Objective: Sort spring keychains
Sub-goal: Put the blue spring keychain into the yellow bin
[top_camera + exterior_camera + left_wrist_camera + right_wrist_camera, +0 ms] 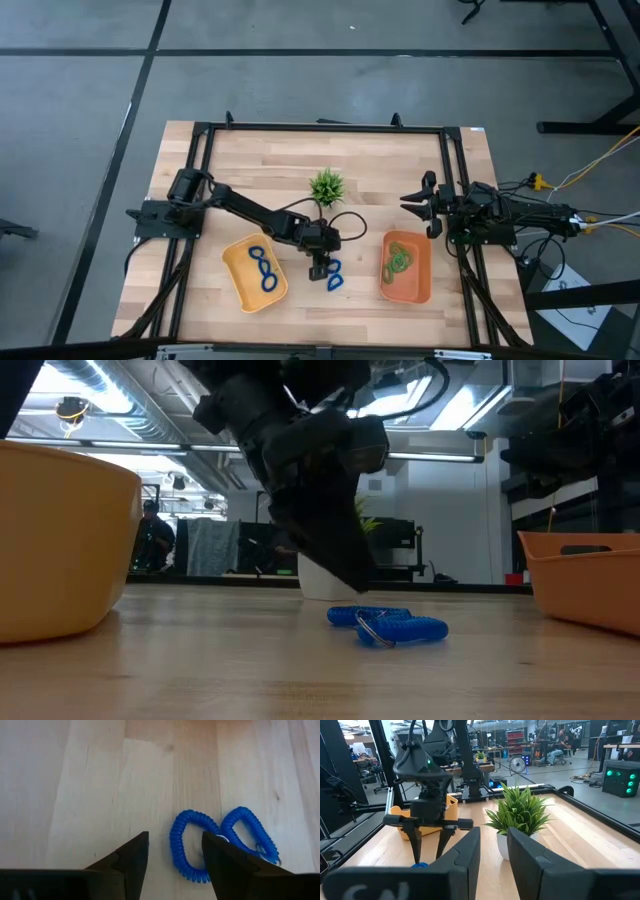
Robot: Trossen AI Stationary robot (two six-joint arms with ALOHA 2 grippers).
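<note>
Two dark blue spring keychains (192, 845) lie side by side on the wood between the trays, also showing in the high view as blue keychains (334, 275) and in the low view as blue coils (390, 625). My left gripper (172, 852) hangs open just above them, pointing down, one finger over the spot where the two loops meet; left gripper (320, 266). More blue keychains (263, 268) lie in the yellow tray (235, 275). Green keychains (398, 260) lie in the orange tray (412, 287). My right gripper (418, 205) waits open near the table's right edge.
A small spiky green plant (326, 185) in a white pot stands behind the keychains, toward the far edge. A black frame rail (320, 128) borders the table. Bare wood lies between the two trays and toward the near edge. People show in the room beyond.
</note>
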